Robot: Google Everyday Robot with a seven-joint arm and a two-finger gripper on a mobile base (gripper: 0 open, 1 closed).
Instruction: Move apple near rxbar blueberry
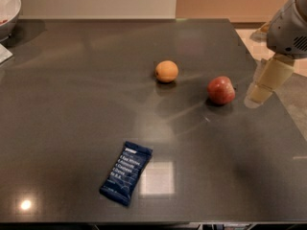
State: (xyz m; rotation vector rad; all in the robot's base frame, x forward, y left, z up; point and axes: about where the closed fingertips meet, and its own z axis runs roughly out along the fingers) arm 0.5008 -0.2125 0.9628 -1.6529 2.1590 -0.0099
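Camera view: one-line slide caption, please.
Gripper hangs right of the apple, not touching; rxbar lies front-left, orange further back.

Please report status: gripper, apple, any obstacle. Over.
Gripper right of apple, not touching. Apple far from rxbar blueberry. Orange fruit beside, not between them.

The only lettering I can find is on the rxbar blueberry (126, 173), which lies flat on the dark table (72, 104) toward its front edge: one short white line at the wrapper's far end and several stacked lines of white print beneath it. I cannot make any of it out as words or numbers. My gripper (259, 94) hangs over the table's right edge, just right of the apple (221, 90), and I read no mark on either.
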